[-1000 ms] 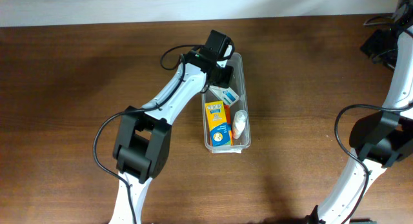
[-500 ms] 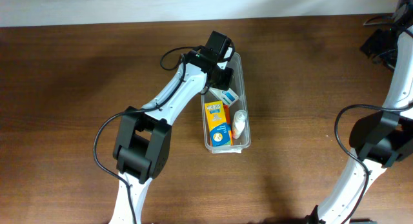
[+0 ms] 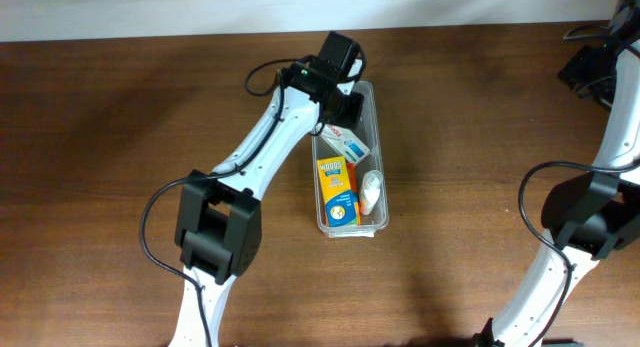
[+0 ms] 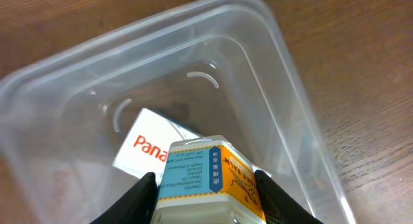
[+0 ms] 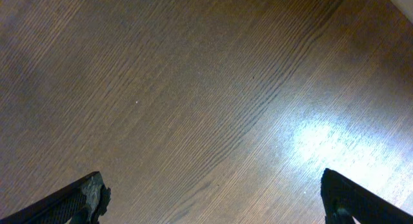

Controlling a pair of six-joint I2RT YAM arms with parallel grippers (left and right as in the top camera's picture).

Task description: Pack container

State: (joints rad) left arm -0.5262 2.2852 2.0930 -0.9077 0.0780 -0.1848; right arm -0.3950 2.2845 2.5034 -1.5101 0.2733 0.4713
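Showing the placing step of the pack. The left gripper (image 4: 205,185) is pinched on a small box (image 4: 201,164) with a blue and orange label, one finger on each side face. It holds the box above the floor of the container (image 3: 352,230), at that bin's far end. The container lies lengthwise near the middle of the tabletop (image 3: 120,137), its far end toward the far edge.

Directly under the small box, a white box (image 4: 145,143) with red lettering lies flat on the container floor. Toward the near end, the overhead view shows an orange box (image 3: 338,190) along the left wall and a white bottle (image 3: 371,191) along the right wall, side by side. In that view a white-and-blue shape just below the left gripper is the white box, while the gripper hides the small box.

The right gripper (image 5: 211,179) is spread wide over bare wood near the right edge of the tabletop. It is well apart from the container and carries nothing.

Judgement: three items appear to be in already, and the small box is the one being added. The next move calls for lowering it inside the walls until it settles on or beside the white box. The fingers would then spread without catching the far wall and lift straight out.
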